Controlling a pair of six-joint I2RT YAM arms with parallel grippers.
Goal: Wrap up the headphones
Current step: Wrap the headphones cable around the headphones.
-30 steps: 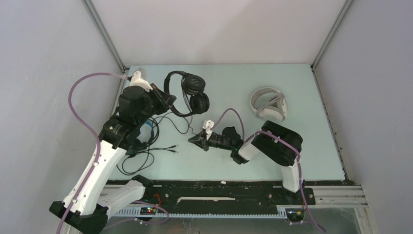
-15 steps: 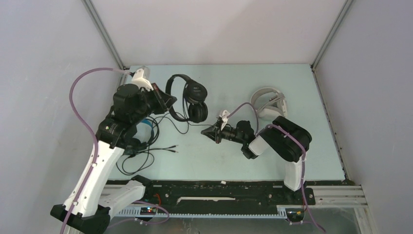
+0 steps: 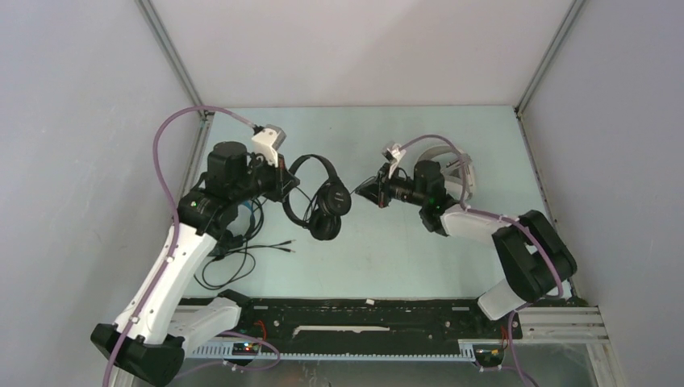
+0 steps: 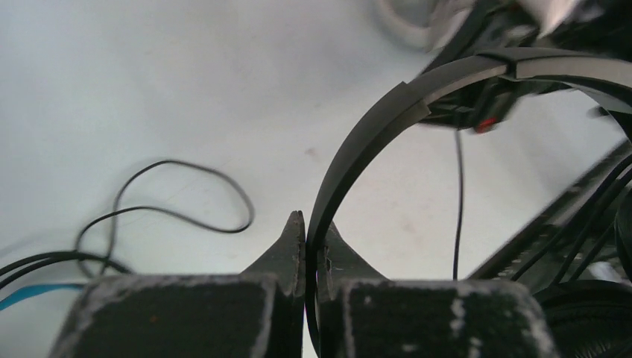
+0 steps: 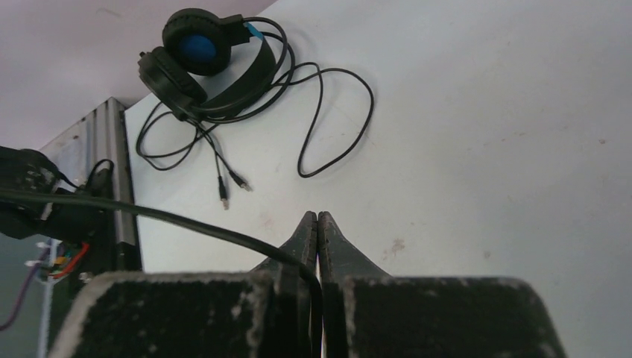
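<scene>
Gripping the headband of the slim black headset (image 3: pixel 327 211) between fingers closed tight on it, the left gripper (image 4: pixel 309 224) holds it up over the table (image 3: pixel 403 258), left of the middle, with the ear cups toward the near edge. The right gripper (image 5: pixel 318 220) is pinched together on a thin black cable (image 5: pixel 186 224) and sits just right of the held headset's ear cups; the white headset (image 3: pixel 466 181) lies near the far right corner. The bulkier black headset (image 5: pixel 197 56), blue inside, lies by the left edge with its cable in loose loops beside it.
</scene>
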